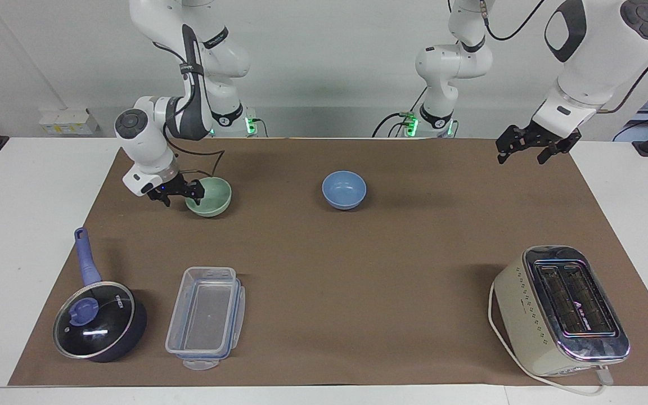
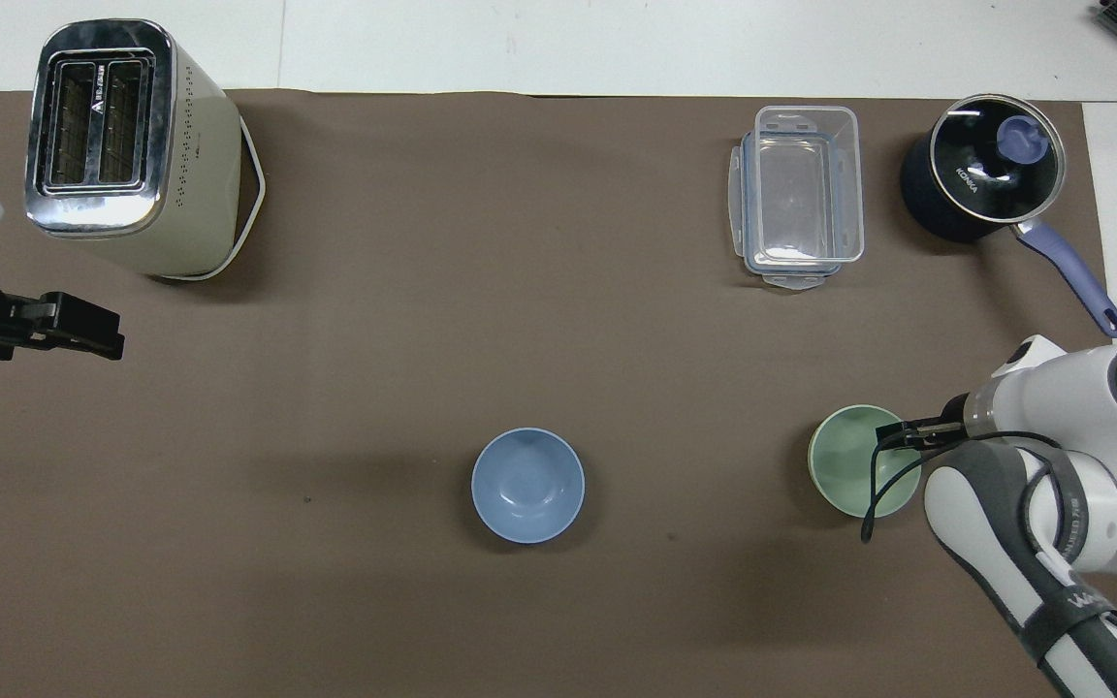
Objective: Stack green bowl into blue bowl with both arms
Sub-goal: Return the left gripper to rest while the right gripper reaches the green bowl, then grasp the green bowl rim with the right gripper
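The pale green bowl [image 1: 212,198] stands on the brown mat toward the right arm's end; it also shows in the overhead view [image 2: 847,467]. The periwinkle-blue bowl [image 1: 344,189] stands beside it near the mat's middle, also in the overhead view [image 2: 527,485]. My right gripper [image 1: 181,195] is low at the green bowl's rim on the side toward the right arm's end, fingers open; in the overhead view its tips [image 2: 896,432] lie over that rim. I cannot tell whether they touch it. My left gripper [image 1: 521,151] hangs open and empty in the air over the mat's edge at the left arm's end [image 2: 83,326].
A cream toaster [image 1: 563,309] stands farther from the robots at the left arm's end. A clear plastic container [image 1: 206,318] and a dark lidded pot with a blue handle [image 1: 99,322] stand farther out than the green bowl at the right arm's end.
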Robot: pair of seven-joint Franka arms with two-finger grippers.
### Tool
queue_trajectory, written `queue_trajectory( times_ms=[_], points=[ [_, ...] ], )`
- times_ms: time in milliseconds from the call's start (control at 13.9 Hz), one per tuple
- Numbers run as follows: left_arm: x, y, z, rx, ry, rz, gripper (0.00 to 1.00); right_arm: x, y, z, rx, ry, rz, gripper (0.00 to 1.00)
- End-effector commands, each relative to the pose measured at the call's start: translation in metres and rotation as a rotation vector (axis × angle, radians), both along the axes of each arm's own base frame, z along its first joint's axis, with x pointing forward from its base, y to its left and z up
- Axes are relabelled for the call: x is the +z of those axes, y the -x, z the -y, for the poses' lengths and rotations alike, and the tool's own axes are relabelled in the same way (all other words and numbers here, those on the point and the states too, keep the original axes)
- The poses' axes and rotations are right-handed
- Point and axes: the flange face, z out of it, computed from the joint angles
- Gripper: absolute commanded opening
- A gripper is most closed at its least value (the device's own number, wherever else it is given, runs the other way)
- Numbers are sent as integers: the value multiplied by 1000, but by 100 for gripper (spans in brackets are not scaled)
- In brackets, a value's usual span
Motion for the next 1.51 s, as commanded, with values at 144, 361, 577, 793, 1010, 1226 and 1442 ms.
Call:
queue_trajectory(
  times_ms=[144,361,577,793,1010,1226,1442],
  points=[
    [4,-1,-2,4,-17,-8,100,0,7,1,2,-31,-24,27],
    [4,-1,-3,5,-17,-8,100,2,9,-1,-14,-70,-49,0],
    [4,-1,-2,4,-17,-8,100,24,10,-12,-2,-73,-40,0],
    [4,-1,-3,5,-17,-8,100,51,4,-45,2,-148,-71,0],
    [4,-1,-2,4,-17,-8,100,63,7,-94,47,-141,-60,0],
    [4,-1,-3,4,-17,-8,100,69,15,-159,33,-121,-46,0],
    [4,-1,-3,5,-17,-8,100,82,20,-225,-16,-118,7,0]
  ],
)
